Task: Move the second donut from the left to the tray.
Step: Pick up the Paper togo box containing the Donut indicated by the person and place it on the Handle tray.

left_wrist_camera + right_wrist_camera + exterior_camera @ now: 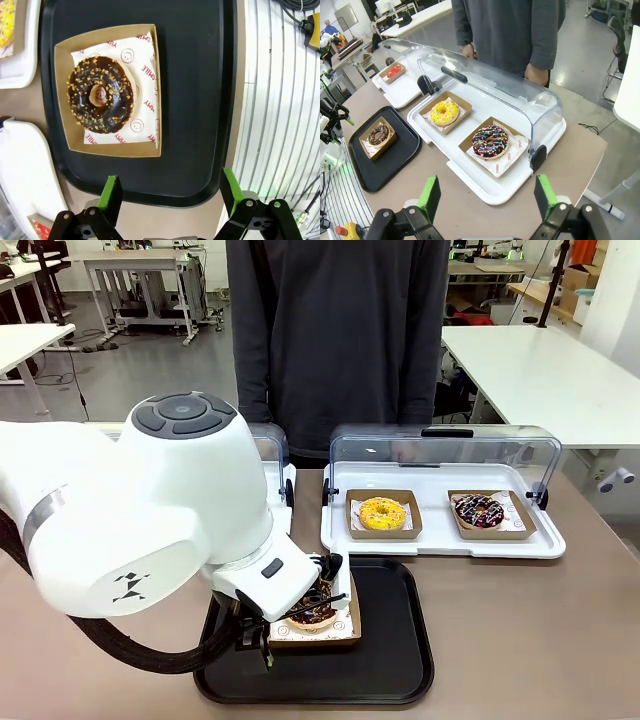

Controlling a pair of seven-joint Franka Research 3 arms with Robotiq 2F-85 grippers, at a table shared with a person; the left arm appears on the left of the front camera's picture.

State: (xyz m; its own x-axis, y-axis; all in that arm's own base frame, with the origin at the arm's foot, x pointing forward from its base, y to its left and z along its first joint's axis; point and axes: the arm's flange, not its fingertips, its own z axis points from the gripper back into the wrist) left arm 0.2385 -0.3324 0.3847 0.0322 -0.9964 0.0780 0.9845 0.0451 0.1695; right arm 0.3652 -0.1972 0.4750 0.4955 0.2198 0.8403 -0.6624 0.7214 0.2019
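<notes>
Donut (100, 94) in its holder (65, 120) rests on the tray (195, 100). Left gripper (170, 192) above it, jaws apart, empty. Placement looks done; next: lift the arm clear. Right gripper (487, 197) jaws apart, idle.

I'm looking into a robotics lab. White worktables (540, 365) on a grey floor, cables (95, 340) trailing. Another rig's bench (347, 47) stands behind.
</notes>
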